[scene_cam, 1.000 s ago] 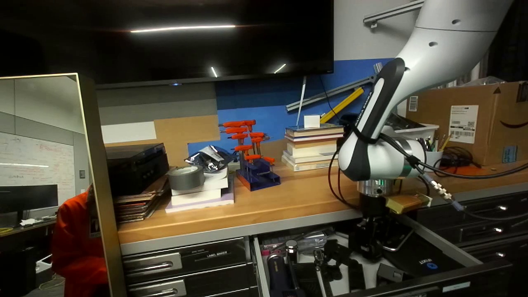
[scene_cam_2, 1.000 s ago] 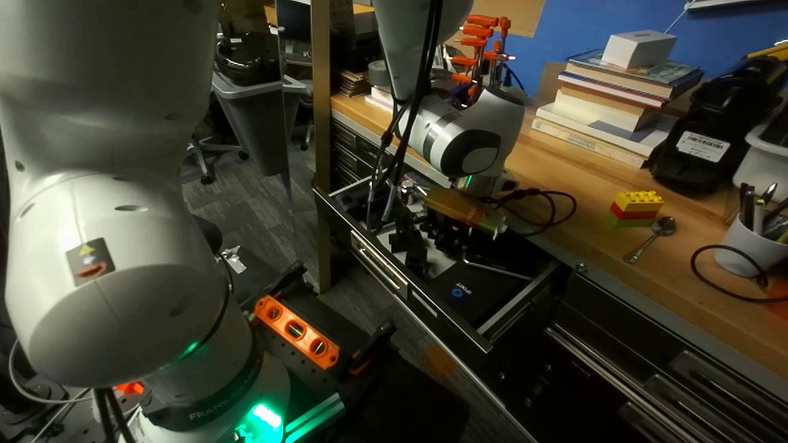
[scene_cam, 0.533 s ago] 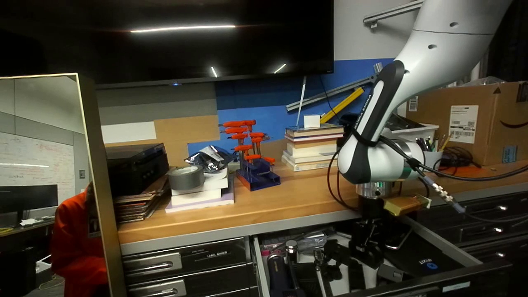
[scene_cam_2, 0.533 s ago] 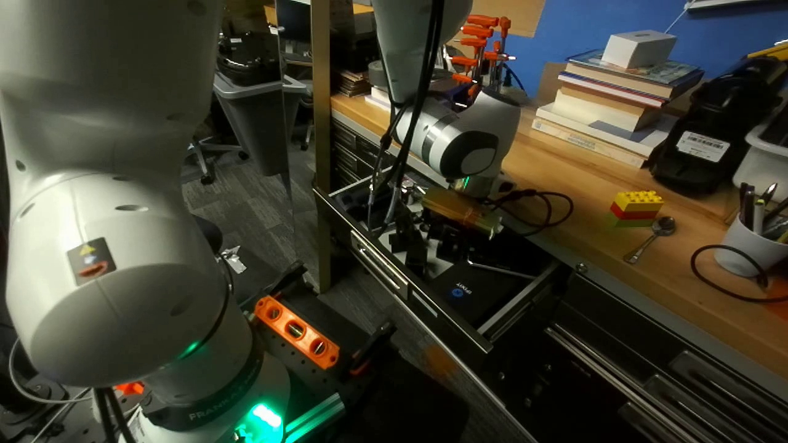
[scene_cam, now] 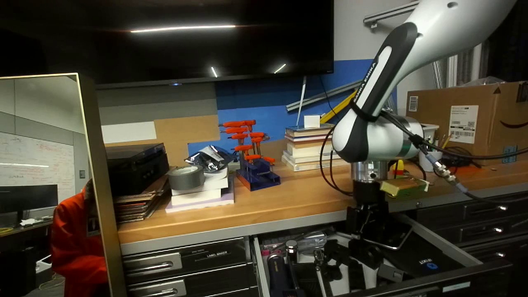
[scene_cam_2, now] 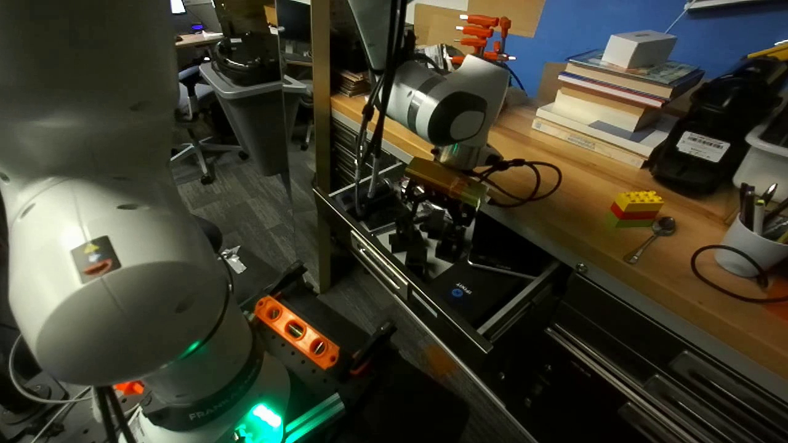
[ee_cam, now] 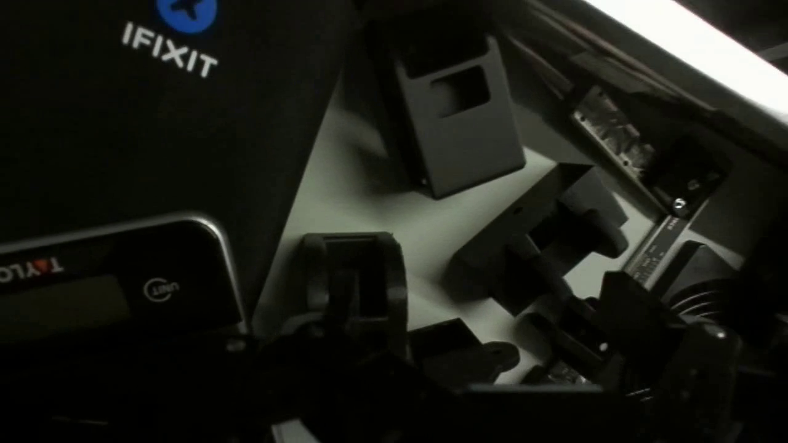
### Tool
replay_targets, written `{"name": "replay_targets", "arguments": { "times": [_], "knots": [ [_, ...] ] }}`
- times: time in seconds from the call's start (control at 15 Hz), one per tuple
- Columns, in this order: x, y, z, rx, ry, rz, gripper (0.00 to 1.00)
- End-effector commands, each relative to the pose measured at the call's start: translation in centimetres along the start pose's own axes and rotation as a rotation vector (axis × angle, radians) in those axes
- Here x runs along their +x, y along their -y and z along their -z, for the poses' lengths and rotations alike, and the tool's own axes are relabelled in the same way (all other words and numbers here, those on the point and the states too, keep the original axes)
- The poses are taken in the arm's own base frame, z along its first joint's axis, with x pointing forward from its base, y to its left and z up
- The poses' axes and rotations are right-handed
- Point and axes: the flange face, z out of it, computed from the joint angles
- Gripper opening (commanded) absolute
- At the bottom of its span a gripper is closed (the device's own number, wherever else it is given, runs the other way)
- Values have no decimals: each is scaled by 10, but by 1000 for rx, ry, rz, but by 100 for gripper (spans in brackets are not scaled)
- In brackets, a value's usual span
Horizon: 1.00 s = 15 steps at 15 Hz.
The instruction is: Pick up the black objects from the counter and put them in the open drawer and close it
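Observation:
My gripper (scene_cam: 368,231) hangs over the open drawer (scene_cam: 447,244), fingers apart and nothing held between them; in the wrist view its dark fingers (ee_cam: 643,320) frame the bottom. Just beneath it a chunky black object (scene_cam: 365,252) rests on the drawer's pale floor, seen in the wrist view as a black object (ee_cam: 357,264) near the left finger. Beside it lie another black object (ee_cam: 535,240) and a smaller black piece (ee_cam: 458,351). In an exterior view, the drawer's front with its silver handle strip (scene_cam_2: 378,261) is pulled out below the wooden counter (scene_cam_2: 554,160).
Inside the drawer also lie a black IFIXIT case (ee_cam: 184,123), a scale (ee_cam: 92,295), a caliper (ee_cam: 655,252) and a dark box (ee_cam: 474,135). On the counter stand books (scene_cam: 311,150), a blue rack (scene_cam: 258,175), toy bricks (scene_cam_2: 637,209), a spoon (scene_cam_2: 663,226) and a pen cup (scene_cam_2: 745,246).
The jaws have opened and let go of a black object, which stays in the drawer. My gripper has since risen above it, slightly toward the left in one exterior view.

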Motion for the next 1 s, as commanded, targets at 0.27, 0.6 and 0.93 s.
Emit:
{"name": "replay_targets", "arguments": {
  "times": [0.27,0.6,0.93],
  "knots": [
    [-54,29,44,-79,-43,-303,100],
    [-80,34,37,-153,-59,-562,100],
    [-114,25,12,-164,-63,-845,100]
  ]
}}
